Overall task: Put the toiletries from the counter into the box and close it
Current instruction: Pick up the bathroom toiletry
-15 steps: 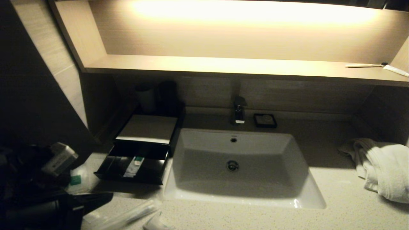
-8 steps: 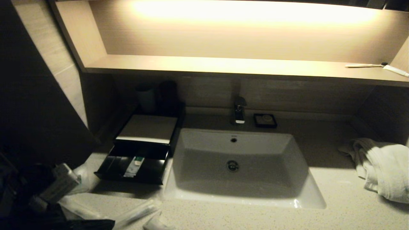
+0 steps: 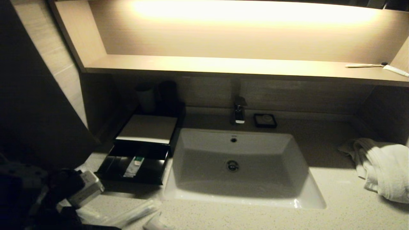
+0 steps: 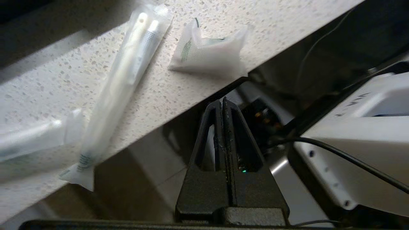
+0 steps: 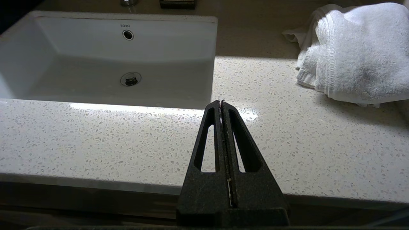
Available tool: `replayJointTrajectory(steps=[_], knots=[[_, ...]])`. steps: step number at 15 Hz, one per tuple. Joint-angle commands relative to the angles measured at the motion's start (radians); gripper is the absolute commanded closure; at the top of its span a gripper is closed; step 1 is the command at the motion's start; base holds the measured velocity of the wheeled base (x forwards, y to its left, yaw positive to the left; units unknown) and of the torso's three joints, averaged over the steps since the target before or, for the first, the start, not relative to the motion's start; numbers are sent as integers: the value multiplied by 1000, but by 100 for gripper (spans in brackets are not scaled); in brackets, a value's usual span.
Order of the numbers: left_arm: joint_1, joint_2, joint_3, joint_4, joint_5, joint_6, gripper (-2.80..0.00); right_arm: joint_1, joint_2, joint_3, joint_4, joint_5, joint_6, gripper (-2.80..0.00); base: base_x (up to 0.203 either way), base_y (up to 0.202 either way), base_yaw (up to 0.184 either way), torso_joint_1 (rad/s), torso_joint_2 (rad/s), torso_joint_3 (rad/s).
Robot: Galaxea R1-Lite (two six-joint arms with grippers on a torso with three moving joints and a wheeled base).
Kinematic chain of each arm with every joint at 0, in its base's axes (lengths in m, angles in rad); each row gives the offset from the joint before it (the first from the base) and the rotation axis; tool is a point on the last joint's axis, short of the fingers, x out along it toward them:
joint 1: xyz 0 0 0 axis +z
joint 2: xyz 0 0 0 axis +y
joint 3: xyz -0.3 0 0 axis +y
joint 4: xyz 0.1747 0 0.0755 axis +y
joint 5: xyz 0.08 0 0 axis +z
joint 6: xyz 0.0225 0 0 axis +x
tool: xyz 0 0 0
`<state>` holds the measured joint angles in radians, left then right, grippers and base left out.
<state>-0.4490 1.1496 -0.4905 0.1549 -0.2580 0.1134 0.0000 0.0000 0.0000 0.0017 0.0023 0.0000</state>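
The black box (image 3: 147,128) with a pale top panel stands left of the basin, its drawer (image 3: 132,167) pulled open with a small white and green item (image 3: 133,166) inside. On the counter (image 4: 179,86), near its front edge, lie a long clear-wrapped stick (image 4: 123,83), a white sachet (image 4: 209,57) and another wrapped item (image 4: 28,140). My left gripper (image 4: 222,102) is shut and empty, just off the counter's front edge below the sachet. The left arm (image 3: 80,188) shows at the lower left. My right gripper (image 5: 221,103) is shut and empty above the counter's front, right of the basin.
A white basin (image 3: 236,166) with a tap (image 3: 239,111) fills the middle. A small black soap dish (image 3: 265,120) sits behind it, a white towel (image 3: 383,166) at the right. A toothbrush and tube (image 3: 377,66) lie on the lit shelf. A pale cup and a dark one stand behind the box.
My left arm has dropped and swung right toward the counter's front left corner, now covering the green-labelled packet seen a second ago. Box, drawer and right arm are unchanged.
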Motion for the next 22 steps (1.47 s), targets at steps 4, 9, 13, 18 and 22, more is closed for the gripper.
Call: replayJointTrajectory(steps=[4,9,13,18,22], knots=[[-88,72,-75,43,70,3,0,0,0,0,0,1,0,0,0,0,0,0,0,0],[-164,211,-222,139,171,64,0,0,0,0,0,1,0,0,0,0,0,0,0,0],[-224,349,-425,287,236,104,0,0,0,0,0,1,0,0,0,0,0,0,0,0],[-335,505,-539,421,314,136,0,0,0,0,0,1,0,0,0,0,0,0,0,0],[-373,573,-581,487,370,135,0,0,0,0,0,1,0,0,0,0,0,0,0,0]])
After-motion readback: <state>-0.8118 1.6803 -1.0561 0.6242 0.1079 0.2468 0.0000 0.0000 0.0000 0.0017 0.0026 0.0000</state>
